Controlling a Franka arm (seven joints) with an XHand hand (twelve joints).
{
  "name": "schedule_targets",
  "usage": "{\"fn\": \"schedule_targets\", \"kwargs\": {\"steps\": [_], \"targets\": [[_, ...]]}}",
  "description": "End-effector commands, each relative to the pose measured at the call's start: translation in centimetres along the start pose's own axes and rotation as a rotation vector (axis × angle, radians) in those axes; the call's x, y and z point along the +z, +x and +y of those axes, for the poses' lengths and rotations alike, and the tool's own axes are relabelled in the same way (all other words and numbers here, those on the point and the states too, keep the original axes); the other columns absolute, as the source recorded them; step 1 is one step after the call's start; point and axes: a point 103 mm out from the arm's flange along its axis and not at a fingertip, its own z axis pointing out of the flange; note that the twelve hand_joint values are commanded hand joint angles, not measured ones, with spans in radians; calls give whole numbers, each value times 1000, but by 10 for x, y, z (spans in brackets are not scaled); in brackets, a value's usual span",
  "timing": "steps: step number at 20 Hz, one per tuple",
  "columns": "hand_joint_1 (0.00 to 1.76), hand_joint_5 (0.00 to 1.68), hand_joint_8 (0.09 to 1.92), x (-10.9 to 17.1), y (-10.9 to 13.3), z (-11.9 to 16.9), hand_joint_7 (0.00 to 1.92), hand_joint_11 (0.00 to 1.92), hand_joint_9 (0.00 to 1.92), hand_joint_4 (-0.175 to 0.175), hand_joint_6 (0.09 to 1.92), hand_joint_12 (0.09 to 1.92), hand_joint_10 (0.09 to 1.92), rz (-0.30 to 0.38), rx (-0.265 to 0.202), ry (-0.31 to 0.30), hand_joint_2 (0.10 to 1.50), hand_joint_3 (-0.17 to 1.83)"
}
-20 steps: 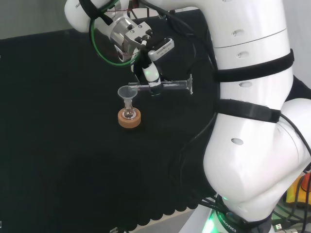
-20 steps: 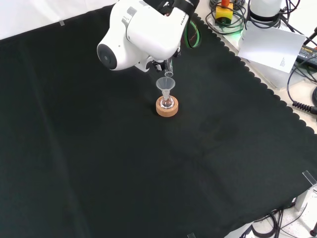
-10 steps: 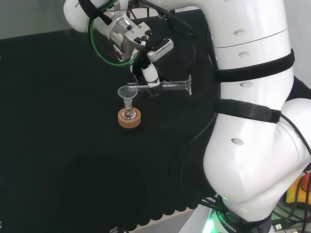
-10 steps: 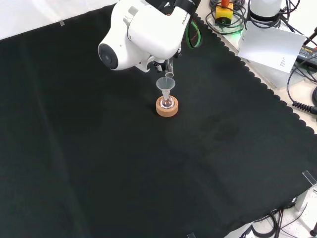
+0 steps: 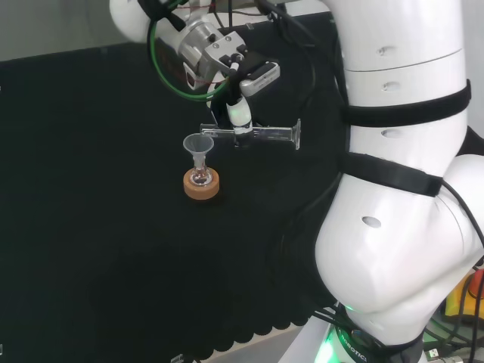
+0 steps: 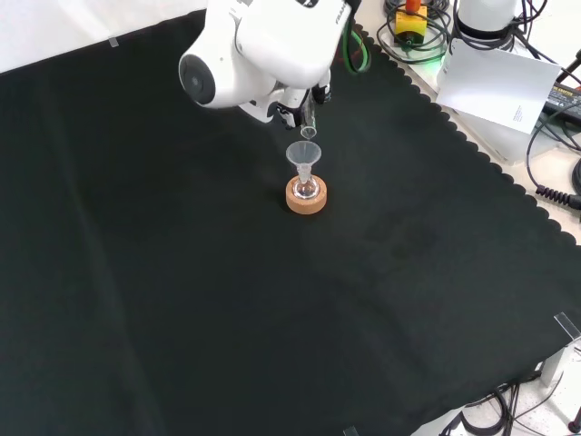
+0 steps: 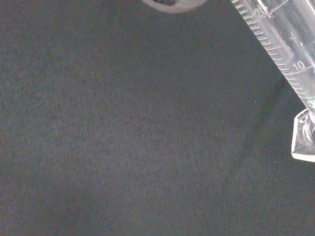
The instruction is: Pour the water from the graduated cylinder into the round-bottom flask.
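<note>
Toward the far side of the bench [image 5: 91, 249] in the head view, the flask [image 5: 200, 178] sits in a cork stand [image 5: 202, 186], with a clear funnel [image 5: 199, 145] in its neck; these stand well away from every edge of the black cloth. Just above and to the right of the funnel, the hand [image 5: 239, 113] has its fingers curled round the cylinder [image 5: 257, 134], which lies about level; its mouth is just beside the funnel's rim, its foot points to the arm [image 5: 401, 189]. In the front view the cylinder's mouth [image 6: 309, 130] hangs just above the funnel [image 6: 303, 154]. In the wrist view the cylinder [image 7: 285, 49] shows printed scale marks and the number 10; whether water is inside, I cannot tell.
</note>
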Motion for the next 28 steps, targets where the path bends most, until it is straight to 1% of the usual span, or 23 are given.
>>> {"fn": "schedule_targets", "kwargs": {"steps": [1, 5, 14, 18, 22, 25, 28], "targets": [[1272, 996, 931, 7, -15, -5, 1053, 1213, 1556, -175, 952, 748, 87, 49, -33, -112, 1094, 0], [1272, 996, 932, 9, -17, -8, 1053, 1213, 1556, -175, 952, 748, 87, 68, -73, -183, 1094, 0], [1272, 996, 933, 12, -20, -8, 1052, 1211, 1554, -175, 953, 748, 87, 98, -153, -260, 1094, 0], [1272, 996, 933, 13, -23, -5, 1052, 1211, 1554, -175, 953, 748, 87, 131, -182, -285, 1094, 0], [1272, 996, 933, 18, -30, -2, 1052, 1211, 1554, -175, 953, 748, 87, 180, -211, -352, 1094, 0], [1272, 996, 933, 21, -34, 0, 1052, 1211, 1554, -175, 953, 748, 87, 207, -219, -373, 1094, 0], [1272, 997, 933, 23, -38, 1, 1052, 1212, 1554, -175, 953, 748, 87, 233, -236, -416, 1094, 0]]}}
